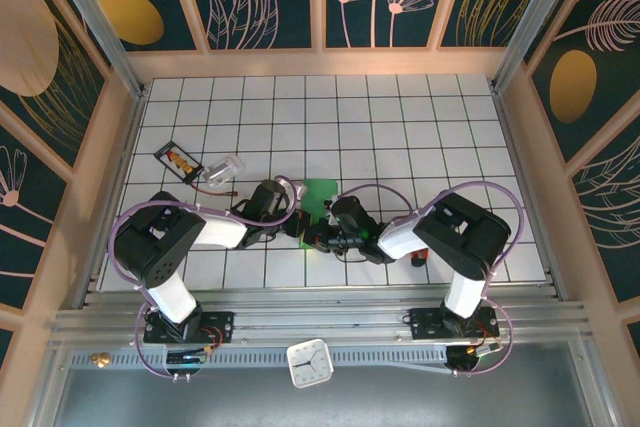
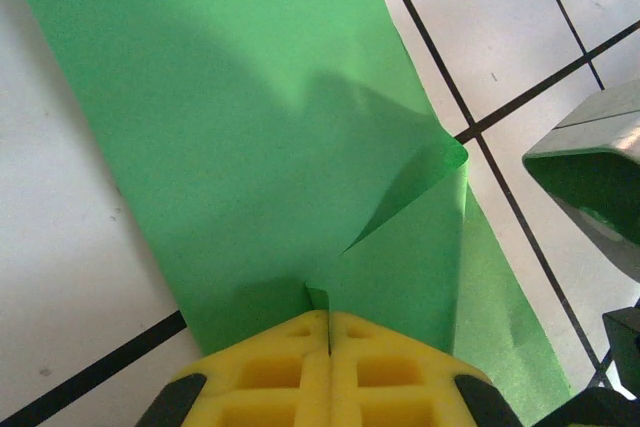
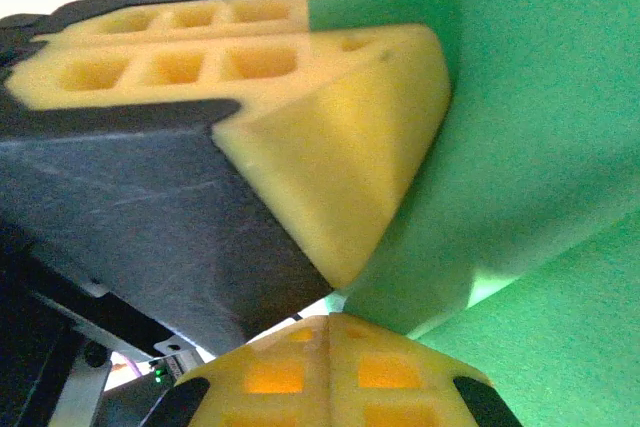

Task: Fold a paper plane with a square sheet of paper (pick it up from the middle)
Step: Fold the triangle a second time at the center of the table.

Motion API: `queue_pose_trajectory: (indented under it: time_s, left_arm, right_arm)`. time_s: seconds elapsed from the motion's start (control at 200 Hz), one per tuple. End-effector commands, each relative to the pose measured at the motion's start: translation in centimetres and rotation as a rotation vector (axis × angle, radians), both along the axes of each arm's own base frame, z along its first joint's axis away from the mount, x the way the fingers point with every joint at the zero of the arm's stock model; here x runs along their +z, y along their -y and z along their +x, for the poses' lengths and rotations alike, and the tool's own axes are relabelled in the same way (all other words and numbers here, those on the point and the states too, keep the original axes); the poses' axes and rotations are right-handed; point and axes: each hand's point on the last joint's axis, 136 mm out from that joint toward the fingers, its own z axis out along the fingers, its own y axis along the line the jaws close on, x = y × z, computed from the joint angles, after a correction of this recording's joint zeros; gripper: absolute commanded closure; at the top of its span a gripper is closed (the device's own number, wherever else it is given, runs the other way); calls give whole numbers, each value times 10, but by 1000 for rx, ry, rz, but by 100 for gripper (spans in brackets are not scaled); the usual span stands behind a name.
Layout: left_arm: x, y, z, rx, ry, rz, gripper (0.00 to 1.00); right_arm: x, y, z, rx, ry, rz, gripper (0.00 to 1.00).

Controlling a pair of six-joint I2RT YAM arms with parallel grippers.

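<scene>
The square sheet of paper is bright green and lies on the gridded table between the arms, partly hidden by both grippers. My left gripper is shut, and its yellow pads pinch a small ridge at the sheet's near edge. One flap of the sheet curls up to a raised corner. My right gripper meets it from the right; its pads are shut, with no paper showing in their seam. The green sheet lies just past their tip, and the left gripper's fingers are almost touching them.
A black packet and a clear plastic piece with red wire lie at the left of the table. A small red object sits by the right arm. A white clock rests on the front rail. Wooden walls enclose the table.
</scene>
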Motion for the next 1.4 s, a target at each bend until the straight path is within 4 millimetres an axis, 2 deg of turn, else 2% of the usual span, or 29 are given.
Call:
queue_pose_trajectory:
  time_s: [0.0,0.465,0.941,1.181,1.391]
  left_arm:
    - [-43,-20,-31,1,-155,119,100]
    - [-41,-18,-30,12,-156,103,100]
    - [-47,-28,-26,43,-147,155,100]
    - [-48,-30,-25,48,-141,168,100]
    - [-49,-30,-25,49,-141,172,100]
  right_arm:
    - [-7,1,5,-32,-15,-33,100]
    - [-30,12,-2,-33,-79,-139,100]
    - [-39,9,-30,42,-162,-255,100]
    - [-31,-4,-35,85,-157,-242,100]
    - [-5,-22,-33,119,-91,-129,100]
